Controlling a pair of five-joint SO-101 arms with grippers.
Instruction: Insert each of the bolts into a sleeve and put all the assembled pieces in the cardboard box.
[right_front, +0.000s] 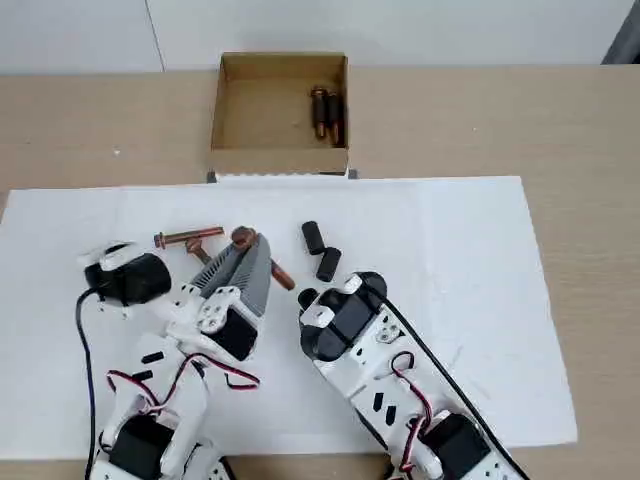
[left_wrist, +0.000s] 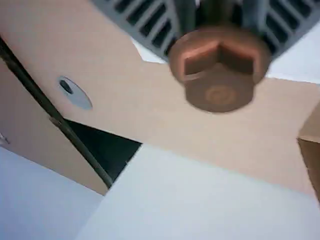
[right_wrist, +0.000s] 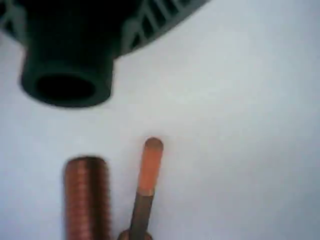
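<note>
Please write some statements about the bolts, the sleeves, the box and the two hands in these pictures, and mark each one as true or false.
1. The left hand holds a copper-coloured bolt. True.
2. The cardboard box is empty. False: assembled pieces lie inside it, near its right wall.
3. The right hand holds a black sleeve. True.
4. The two loose sleeves lie in the box. False: they lie on the white paper, between the box and the right hand.
5. Every bolt is already inside a sleeve. False: a bare bolt lies on the paper beside the left hand.
</note>
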